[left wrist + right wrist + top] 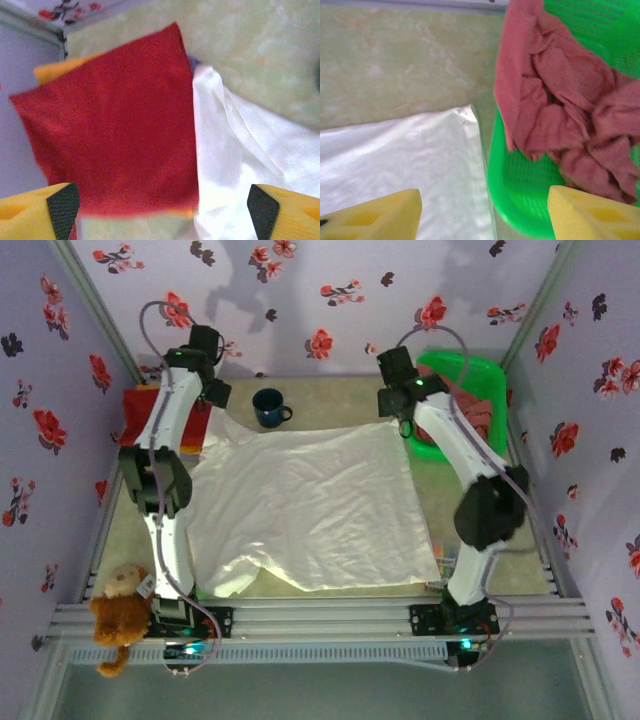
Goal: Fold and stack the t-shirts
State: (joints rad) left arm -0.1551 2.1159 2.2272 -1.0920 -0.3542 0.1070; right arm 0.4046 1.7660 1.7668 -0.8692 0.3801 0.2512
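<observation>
While white t-shirt lies flat, left claw and right claw gape, empty

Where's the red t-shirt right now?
The red t-shirt lies folded at the far-left of the table, partly under the left arm, its edge meeting the white t-shirt. The left hand hovers open above it.
</observation>
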